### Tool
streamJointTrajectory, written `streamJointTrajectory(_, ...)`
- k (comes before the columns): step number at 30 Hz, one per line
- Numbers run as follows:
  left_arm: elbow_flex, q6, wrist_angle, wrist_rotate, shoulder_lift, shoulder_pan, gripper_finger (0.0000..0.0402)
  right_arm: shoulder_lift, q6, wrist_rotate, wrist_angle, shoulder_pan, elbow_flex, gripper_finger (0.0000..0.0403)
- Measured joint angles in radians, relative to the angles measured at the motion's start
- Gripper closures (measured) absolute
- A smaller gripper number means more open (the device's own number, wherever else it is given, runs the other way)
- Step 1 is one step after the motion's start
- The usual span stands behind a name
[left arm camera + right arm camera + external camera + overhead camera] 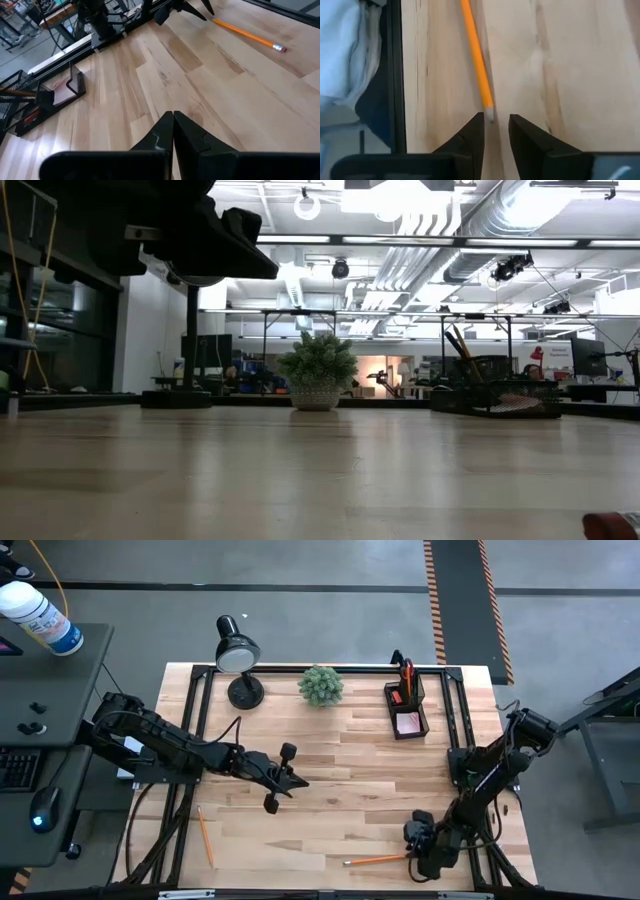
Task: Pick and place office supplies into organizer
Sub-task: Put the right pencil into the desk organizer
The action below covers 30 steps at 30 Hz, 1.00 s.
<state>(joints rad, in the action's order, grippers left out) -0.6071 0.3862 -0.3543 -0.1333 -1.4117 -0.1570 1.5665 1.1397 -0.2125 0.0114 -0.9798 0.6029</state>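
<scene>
Right gripper [495, 125] low at near-right table edge, jaws a narrow gap apart, straddling the pointed end of thin orange pencil [476, 57], nothing gripped yet. Risk: end-only pinch, pencil pivots or slips out. Left gripper [173, 131] mid-table, fully closed, empty. Black mesh organizer [407, 705] far right; second orange pencil [204, 836] near left.

Left tool [173, 131]: fingers pressed together over worktop [150, 80] | pencil [249, 34]: lying near side | mesh organizer [35, 100]: at edge, holding pink pad [61, 91]
</scene>
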Motion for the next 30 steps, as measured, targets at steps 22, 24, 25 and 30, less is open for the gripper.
streamJointTrajectory(22,0.0,-0.002,0.02,-0.01,0.0,0.0,0.0401,0.064,0.035,-0.178,0.034,-0.117,0.0,0.0325)
streamJointTrajectory(24,0.0,-0.002,0.019,-0.01,0.0,0.0,0.0401,0.1,0.036,-0.196,0.077,-0.126,0.001,0.0325)
streamJointTrajectory(25,0.0,-0.002,0.019,-0.01,0.0,0.0,0.0401,0.118,0.035,-0.203,0.101,-0.129,0.002,0.0325)
streamJointTrajectory(30,0.0,0.0,0.006,-0.017,0.0,0.0,0.0401,0.17,0.021,-0.287,0.163,-0.16,0.003,0.0325)
